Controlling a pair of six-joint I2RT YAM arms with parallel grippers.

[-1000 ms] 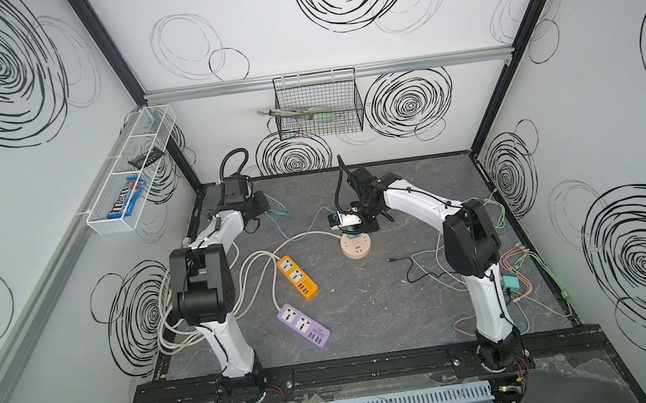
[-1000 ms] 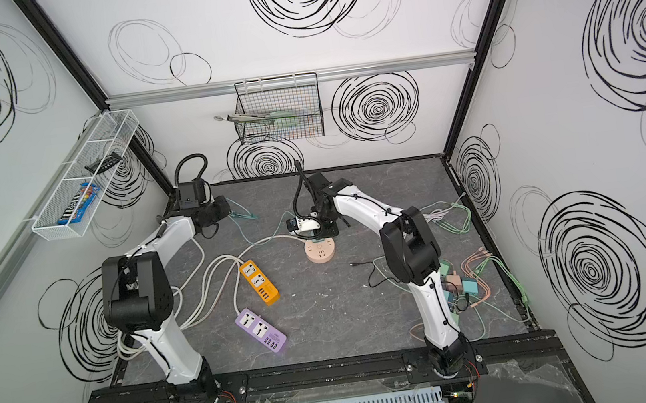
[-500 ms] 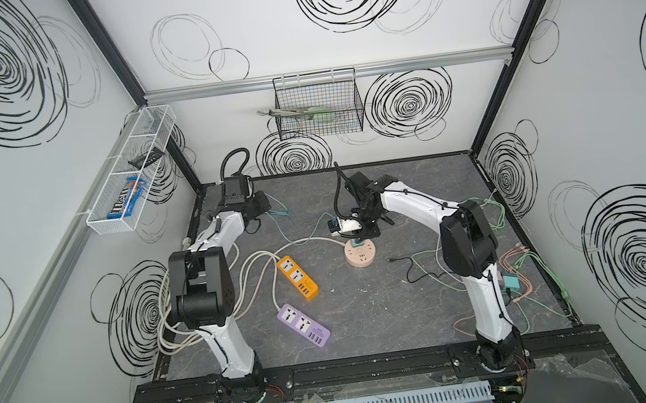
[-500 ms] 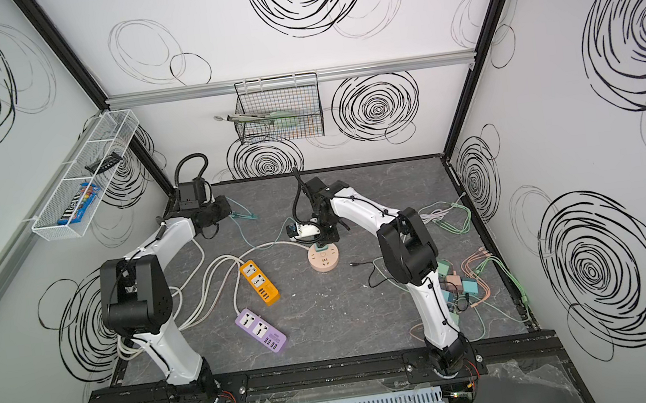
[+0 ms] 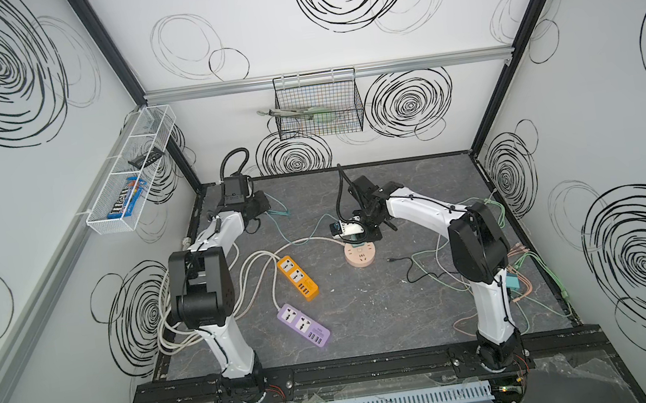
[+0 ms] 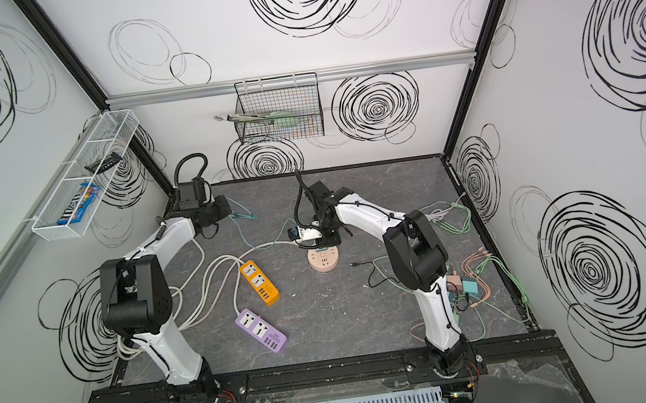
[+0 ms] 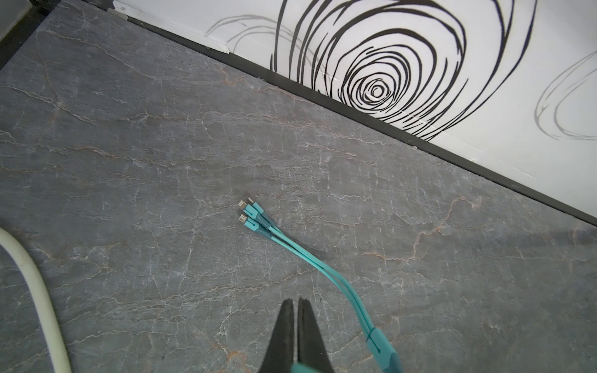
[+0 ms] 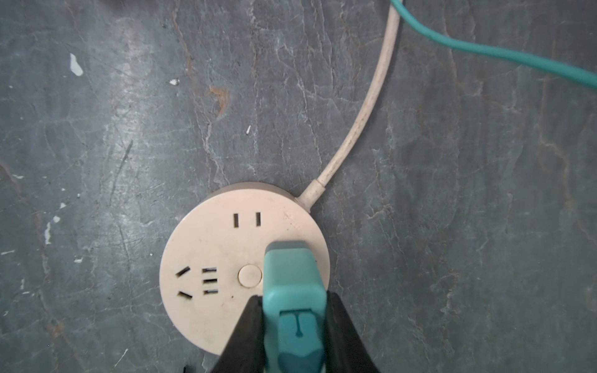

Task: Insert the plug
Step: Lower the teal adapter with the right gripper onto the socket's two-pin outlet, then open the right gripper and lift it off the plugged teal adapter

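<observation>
Both top views share the whole table [image 5: 368, 310] from high; wrist cameras look down close, perhaps obliquely.

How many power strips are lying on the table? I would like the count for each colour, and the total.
Orange power strip: 1
Purple power strip: 1
Round pink power strip: 1
Total: 3
</observation>
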